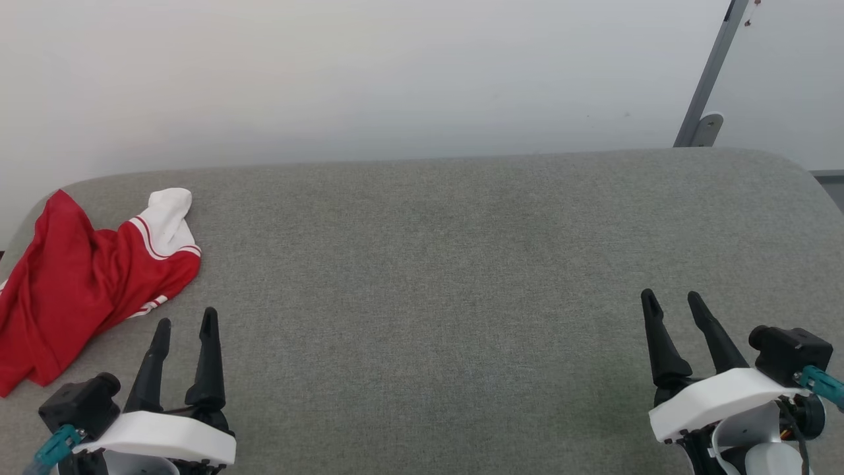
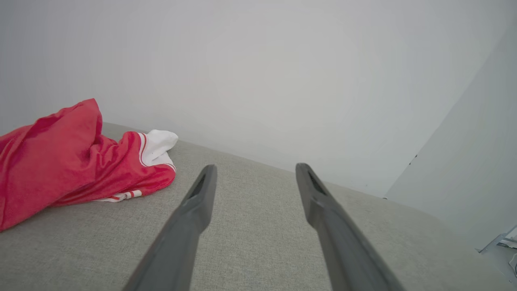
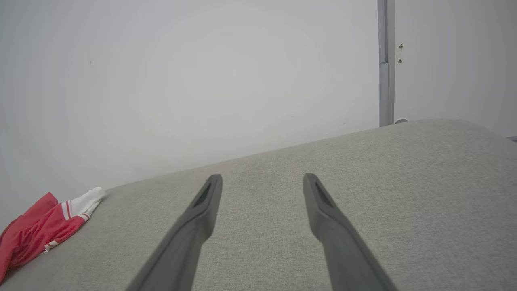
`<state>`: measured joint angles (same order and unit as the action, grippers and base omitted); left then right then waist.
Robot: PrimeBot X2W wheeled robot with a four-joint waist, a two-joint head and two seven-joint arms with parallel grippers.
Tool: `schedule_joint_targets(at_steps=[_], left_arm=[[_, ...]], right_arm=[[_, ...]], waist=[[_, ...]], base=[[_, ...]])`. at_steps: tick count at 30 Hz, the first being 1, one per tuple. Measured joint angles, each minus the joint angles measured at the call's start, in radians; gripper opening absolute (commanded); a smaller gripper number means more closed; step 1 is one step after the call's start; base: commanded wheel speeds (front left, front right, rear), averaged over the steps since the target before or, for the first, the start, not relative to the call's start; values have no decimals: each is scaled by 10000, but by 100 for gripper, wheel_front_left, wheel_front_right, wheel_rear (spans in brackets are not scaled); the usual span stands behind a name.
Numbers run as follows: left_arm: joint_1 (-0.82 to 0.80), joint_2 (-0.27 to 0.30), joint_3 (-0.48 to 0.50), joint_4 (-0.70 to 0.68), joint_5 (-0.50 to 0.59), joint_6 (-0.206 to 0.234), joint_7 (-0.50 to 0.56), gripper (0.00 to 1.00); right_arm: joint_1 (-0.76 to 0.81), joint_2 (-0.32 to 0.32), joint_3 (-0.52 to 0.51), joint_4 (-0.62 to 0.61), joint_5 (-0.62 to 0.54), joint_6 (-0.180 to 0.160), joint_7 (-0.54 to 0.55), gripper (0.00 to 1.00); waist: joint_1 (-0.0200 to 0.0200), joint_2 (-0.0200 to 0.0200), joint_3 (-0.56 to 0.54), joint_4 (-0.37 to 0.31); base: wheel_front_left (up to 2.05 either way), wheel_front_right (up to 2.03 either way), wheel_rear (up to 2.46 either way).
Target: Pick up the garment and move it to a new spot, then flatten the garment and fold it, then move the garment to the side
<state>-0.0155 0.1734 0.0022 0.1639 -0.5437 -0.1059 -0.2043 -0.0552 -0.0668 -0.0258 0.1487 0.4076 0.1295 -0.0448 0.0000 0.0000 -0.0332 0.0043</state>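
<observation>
Red fabric is catching the eye at the far left: the large bright red soft garment [image 1: 72, 284] is lying crumpled in a heap at the left end of the grey woven-fabric padded surface [image 1: 422, 264], its lower part spilling toward the left edge of the head view. A white cuff band [image 1: 168, 206] with thin red-and-white stripe trim is poking out at the top right of the heap, pointing toward the pale plain wall [image 1: 330, 79] behind.

The left end effector [image 1: 186, 318] is sitting at the near left, its two long dark fingers spread apart and gripping nothing. Its tips are pointing away from the robot, near the garment's closest right edge (close, but apart from it). In the left wrist view, that same left end effector [image 2: 256, 167] is showing bare grey upholstery between its fingers, with the garment [image 2: 60, 161] bunched off to the left and the white cuff turned toward the wall.

Over on the other side, the right end effector [image 1: 672, 295] is sitting at the near right, well apart from the garment, its fingers likewise parted and empty. The right wrist view is looking along those fingers [image 3: 196, 222] across a long stretch of grey surface, and the garment [image 3: 36, 230] is appearing small at the far lower left. A slim grey metal post [image 1: 709, 72] is standing against the wall beyond the far right corner of the surface.
</observation>
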Motion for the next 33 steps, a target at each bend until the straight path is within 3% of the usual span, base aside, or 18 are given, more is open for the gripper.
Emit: schedule_joint_targets(at_steps=[33], left_arm=[[247, -27, -309, -146, 2025, -188, -564, 100]], right_arm=[[322, 113, 38, -426, -2247, 12, -437, 100]], waist=[[0, 0, -71, -29]], base=[[0, 0, 0]])
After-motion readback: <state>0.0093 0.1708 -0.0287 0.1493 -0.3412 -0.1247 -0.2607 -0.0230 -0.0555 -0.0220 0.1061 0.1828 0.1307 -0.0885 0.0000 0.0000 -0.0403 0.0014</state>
